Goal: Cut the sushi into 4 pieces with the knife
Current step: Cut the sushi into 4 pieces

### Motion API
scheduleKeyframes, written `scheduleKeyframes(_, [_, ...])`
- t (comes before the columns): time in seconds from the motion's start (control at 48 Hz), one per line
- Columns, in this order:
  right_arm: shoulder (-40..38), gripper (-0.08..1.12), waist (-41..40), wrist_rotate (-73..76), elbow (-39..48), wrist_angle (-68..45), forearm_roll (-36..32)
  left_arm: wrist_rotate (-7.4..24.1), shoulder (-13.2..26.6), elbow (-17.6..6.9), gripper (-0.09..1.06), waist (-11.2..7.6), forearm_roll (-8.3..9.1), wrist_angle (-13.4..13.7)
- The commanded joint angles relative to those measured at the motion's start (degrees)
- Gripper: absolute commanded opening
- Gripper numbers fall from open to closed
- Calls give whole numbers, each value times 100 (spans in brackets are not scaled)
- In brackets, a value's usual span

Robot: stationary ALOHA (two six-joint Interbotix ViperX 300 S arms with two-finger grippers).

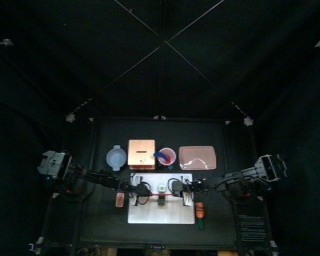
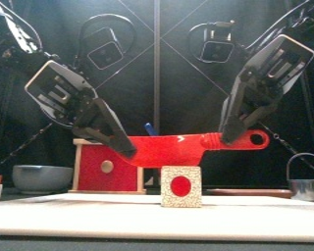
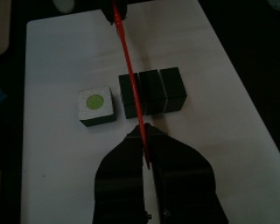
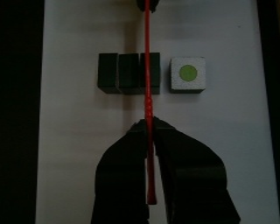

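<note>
Sushi piece (image 2: pixel 183 186) on board (image 2: pixel 68 211), red knife (image 2: pixel 186 147) in left tool (image 2: pixel 125 149), right tool (image 2: pixel 232 137)

Back curtain (image 1: pixel 160 60): black, plain cloth, fills the upper half when seen from above.
Same, seen from table height: back curtain (image 2: pixel 173 108) is solid black from the table line up, with crossing brace wires made out.
Left side curtain (image 1: pixel 16 110): black, closes the booth on that side.
Right side curtain (image 1: pixel 303 110): black, much the same.
Table (image 1: pixel 163 132): small, black, matte; the strip along the back edge is bare.
Light: dim overall, brightest over the table's middle, soaked up by the cloth.
Floor: too dark to tell.
</note>
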Motion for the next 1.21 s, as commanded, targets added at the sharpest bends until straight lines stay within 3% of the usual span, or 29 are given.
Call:
scheduleKeyframes(0.021, [18, 9, 0, -18, -26, -9, 26, 18, 35, -105, 32, -79, 18, -9])
scheduleKeyframes(1.208, [97, 9, 158, -18, -132, 0, 79, -18, 123, -123, 32, -141, -70, -18])
